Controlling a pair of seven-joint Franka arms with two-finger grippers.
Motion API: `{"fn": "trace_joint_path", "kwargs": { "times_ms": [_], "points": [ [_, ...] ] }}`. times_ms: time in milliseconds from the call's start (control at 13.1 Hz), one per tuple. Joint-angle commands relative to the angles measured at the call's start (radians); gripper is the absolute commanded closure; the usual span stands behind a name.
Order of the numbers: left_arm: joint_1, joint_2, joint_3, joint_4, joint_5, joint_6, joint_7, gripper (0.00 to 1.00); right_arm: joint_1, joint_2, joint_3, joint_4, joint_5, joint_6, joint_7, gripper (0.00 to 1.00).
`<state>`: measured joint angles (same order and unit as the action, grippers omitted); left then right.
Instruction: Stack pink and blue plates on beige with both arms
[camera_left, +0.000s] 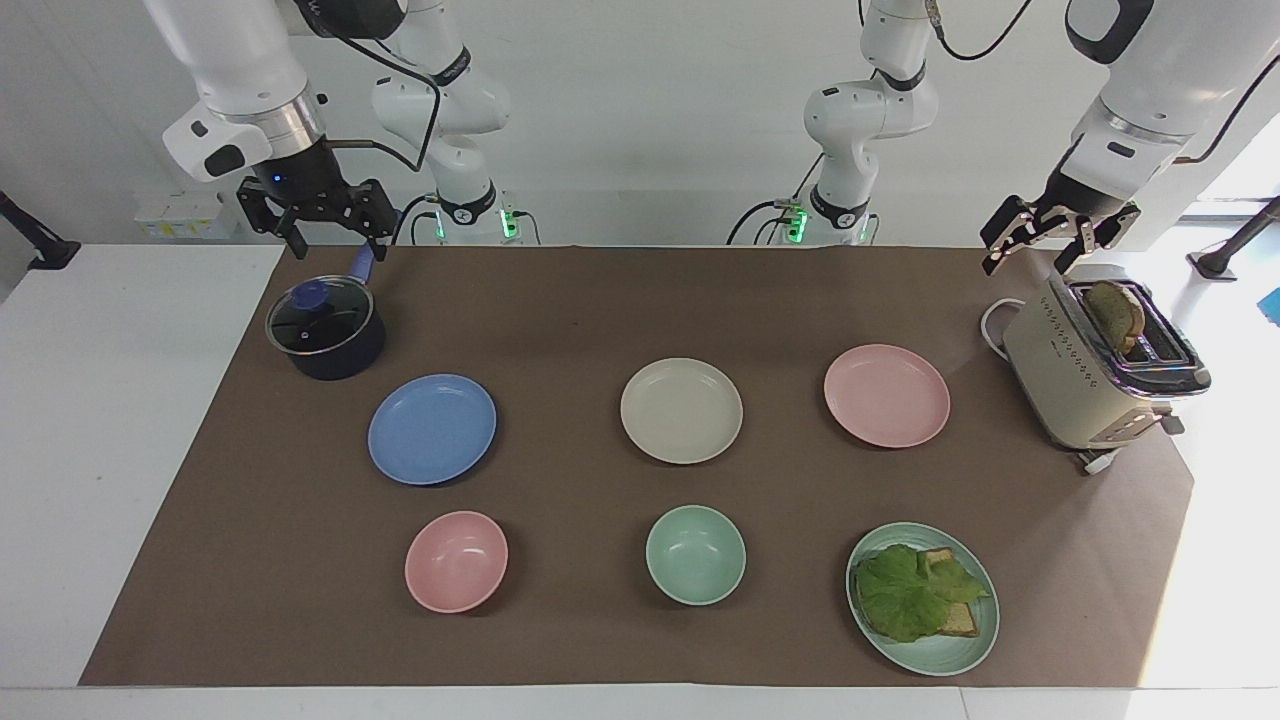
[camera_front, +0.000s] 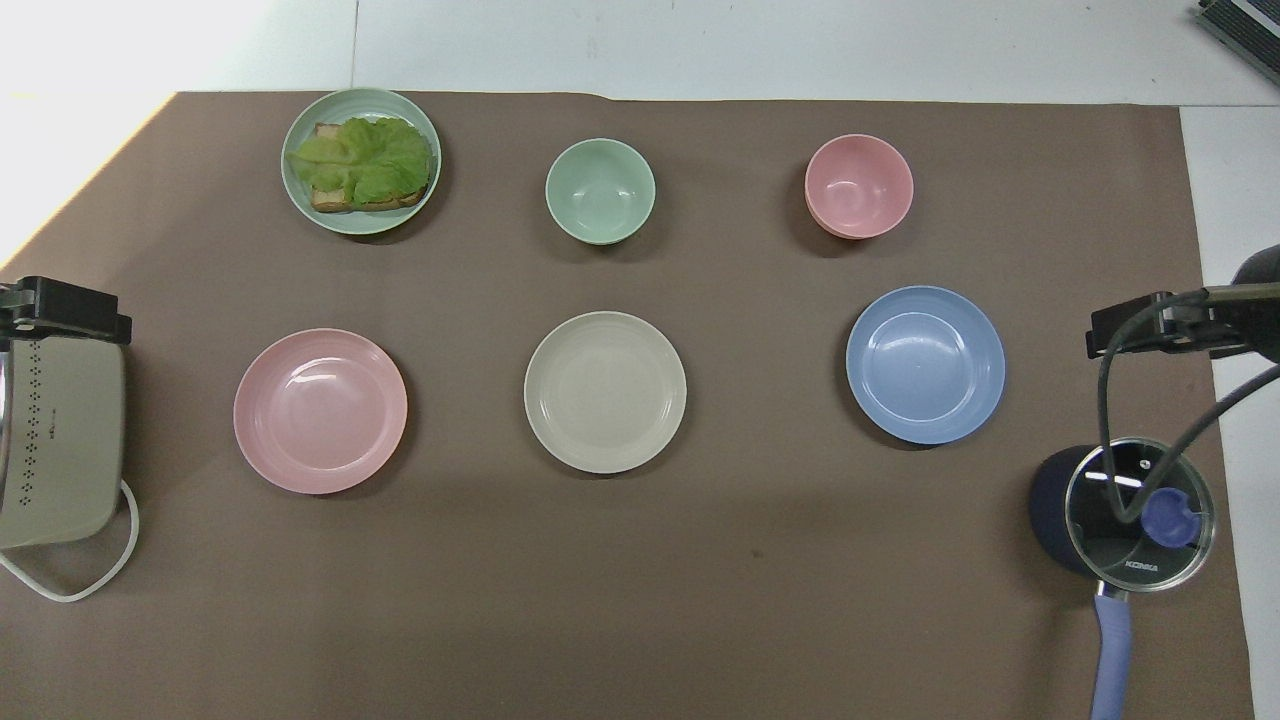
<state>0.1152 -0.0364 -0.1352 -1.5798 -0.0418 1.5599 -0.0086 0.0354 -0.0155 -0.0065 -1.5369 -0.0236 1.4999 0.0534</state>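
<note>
The beige plate (camera_left: 681, 410) (camera_front: 605, 391) lies in the middle of the brown mat. The blue plate (camera_left: 432, 429) (camera_front: 925, 365) lies beside it toward the right arm's end. The pink plate (camera_left: 886, 395) (camera_front: 320, 410) lies beside it toward the left arm's end. All three are apart and hold nothing. My right gripper (camera_left: 337, 243) (camera_front: 1140, 328) hangs open and holds nothing, raised over the mat's edge by the pot. My left gripper (camera_left: 1030, 258) (camera_front: 65, 308) hangs open with nothing in it, raised over the toaster.
A dark pot with a glass lid (camera_left: 325, 330) (camera_front: 1125, 515) stands under the right gripper. A beige toaster (camera_left: 1090, 370) (camera_front: 55, 450) holds bread. Farther from the robots sit a pink bowl (camera_left: 456, 560) (camera_front: 858, 186), a green bowl (camera_left: 695, 554) (camera_front: 600, 190) and a green plate (camera_left: 945, 655) (camera_front: 360, 96) with lettuce on toast.
</note>
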Motion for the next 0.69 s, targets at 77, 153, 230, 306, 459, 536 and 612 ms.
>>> {"fn": "trace_joint_path", "kwargs": {
  "times_ms": [77, 153, 230, 306, 459, 536, 612],
  "points": [
    [-0.008, -0.013, 0.003, -0.017, 0.023, -0.008, -0.008, 0.0, -0.006, -0.004, -0.001, -0.003, 0.005, 0.008, 0.017, 0.0],
    [-0.008, -0.013, 0.003, -0.019, 0.023, -0.007, -0.01, 0.0, -0.005, -0.004, -0.001, -0.005, 0.005, 0.011, 0.019, 0.0],
    [-0.008, -0.013, 0.003, -0.02, 0.023, -0.006, -0.01, 0.0, -0.005, -0.004, -0.001, -0.005, 0.005, 0.016, 0.02, 0.0],
    [-0.008, -0.013, 0.003, -0.022, 0.023, -0.006, -0.008, 0.0, -0.005, -0.004, -0.001, -0.005, 0.005, 0.019, 0.022, 0.0],
    [0.001, -0.01, 0.005, -0.07, 0.023, 0.015, -0.01, 0.0, -0.005, -0.004, -0.001, -0.005, 0.004, 0.017, 0.019, 0.0],
    [0.007, -0.01, 0.005, -0.116, 0.023, 0.057, -0.008, 0.0, -0.005, -0.004, -0.001, -0.005, 0.004, 0.017, 0.017, 0.0],
    [0.012, -0.011, 0.009, -0.171, 0.023, 0.107, -0.007, 0.0, -0.005, -0.004, -0.001, -0.005, 0.004, 0.016, 0.017, 0.0]
  ]
}}
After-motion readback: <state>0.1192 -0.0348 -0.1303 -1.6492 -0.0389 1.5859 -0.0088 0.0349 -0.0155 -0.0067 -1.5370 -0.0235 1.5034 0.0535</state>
